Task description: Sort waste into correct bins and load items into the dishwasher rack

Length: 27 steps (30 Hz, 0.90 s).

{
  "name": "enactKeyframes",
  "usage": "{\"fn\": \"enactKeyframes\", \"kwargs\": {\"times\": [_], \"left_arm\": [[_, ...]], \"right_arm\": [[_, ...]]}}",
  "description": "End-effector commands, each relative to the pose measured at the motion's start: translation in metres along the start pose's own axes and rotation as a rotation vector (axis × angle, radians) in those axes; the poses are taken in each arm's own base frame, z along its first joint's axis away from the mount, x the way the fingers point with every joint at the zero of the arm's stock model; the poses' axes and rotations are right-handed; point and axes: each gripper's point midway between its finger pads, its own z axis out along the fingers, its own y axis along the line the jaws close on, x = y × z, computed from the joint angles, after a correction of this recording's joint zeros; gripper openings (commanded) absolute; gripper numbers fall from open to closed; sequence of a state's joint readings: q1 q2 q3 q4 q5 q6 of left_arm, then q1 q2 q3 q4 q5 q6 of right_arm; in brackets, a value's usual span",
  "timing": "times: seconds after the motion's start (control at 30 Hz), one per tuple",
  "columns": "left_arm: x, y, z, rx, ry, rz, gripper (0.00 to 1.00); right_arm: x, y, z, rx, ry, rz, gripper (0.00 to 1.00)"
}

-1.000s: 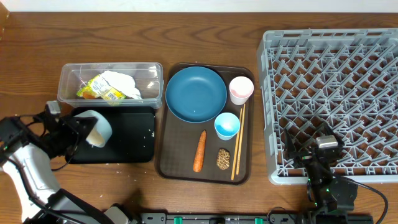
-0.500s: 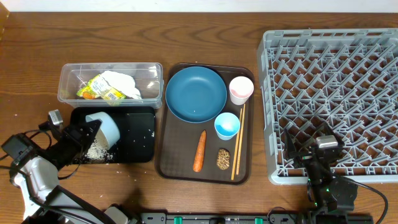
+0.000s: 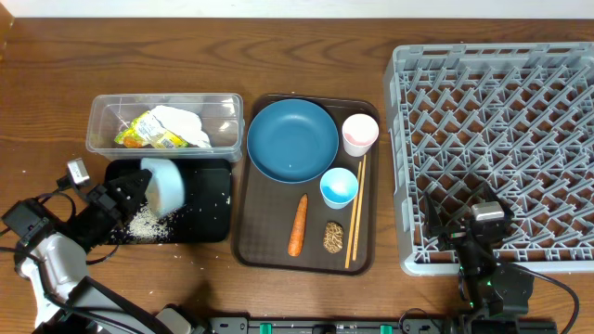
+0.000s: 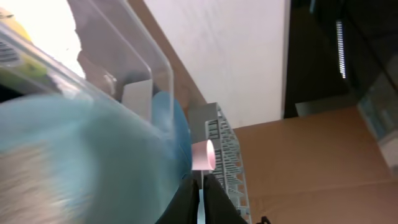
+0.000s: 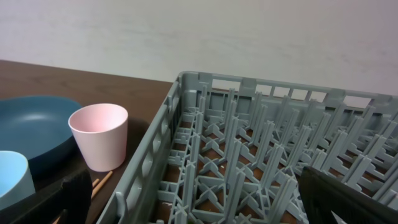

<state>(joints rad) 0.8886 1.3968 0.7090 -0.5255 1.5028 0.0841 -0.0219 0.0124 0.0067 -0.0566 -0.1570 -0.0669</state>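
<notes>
My left gripper [image 3: 137, 188] is shut on the rim of the light-blue bowl [image 3: 165, 184], which hangs tipped on its side over the black tray [image 3: 200, 211]. White rice [image 3: 144, 223] lies heaped on that tray. In the left wrist view the bowl [image 4: 81, 162] is a blur and my gripper [image 4: 199, 186] pinches its edge. The clear tub [image 3: 223, 111] holds the napkin [image 3: 183, 121] and wrapper [image 3: 148, 136]. My right gripper [image 3: 483, 221] stands open over the front edge of the grey rack [image 3: 501, 121], nothing between its fingers [image 5: 354, 199].
The brown serving tray [image 3: 269, 246] carries the dark-blue plate [image 3: 292, 139], pink cup [image 3: 360, 133], small light-blue cup [image 3: 339, 187], carrot [image 3: 298, 224], brown seedy lump [image 3: 333, 236] and chopsticks [image 3: 356, 223]. A few rice grains lie on the table by the black tray.
The left arm tilted the bowl over and shifted it up and right; rice spilled from it onto the black tray. The right arm stayed still.
</notes>
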Motion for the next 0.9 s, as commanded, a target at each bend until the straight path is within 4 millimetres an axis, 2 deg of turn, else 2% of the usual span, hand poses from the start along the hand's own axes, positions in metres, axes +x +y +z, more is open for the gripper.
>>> {"fn": "enactKeyframes", "kwargs": {"times": [0.0, 0.23, 0.47, 0.6, 0.8, 0.87], "left_arm": [[-0.002, -0.013, -0.002, 0.069, -0.007, 0.029, 0.06], [-0.003, -0.010, -0.002, 0.048, -0.008, 0.040, 0.06], [-0.004, 0.006, -0.002, -0.055, -0.008, 0.026, 0.06], [-0.009, 0.013, -0.002, -0.171, -0.013, 0.004, 0.07], [-0.012, -0.004, 0.004, -0.386, -0.021, 0.125, 0.17], [-0.009, -0.013, 0.008, -0.443, -0.024, 0.181, 0.26]], "right_arm": [[0.001, 0.002, 0.000, -0.009, 0.001, -0.013, 0.99], [0.001, 0.002, 0.000, -0.009, 0.001, -0.013, 0.99], [0.001, 0.002, 0.000, -0.009, 0.001, -0.013, 0.99], [0.001, 0.002, 0.000, -0.009, 0.001, -0.013, 0.99], [0.001, 0.002, 0.000, -0.009, 0.001, -0.013, 0.99], [0.001, 0.002, 0.000, -0.009, 0.001, -0.013, 0.99]]}}
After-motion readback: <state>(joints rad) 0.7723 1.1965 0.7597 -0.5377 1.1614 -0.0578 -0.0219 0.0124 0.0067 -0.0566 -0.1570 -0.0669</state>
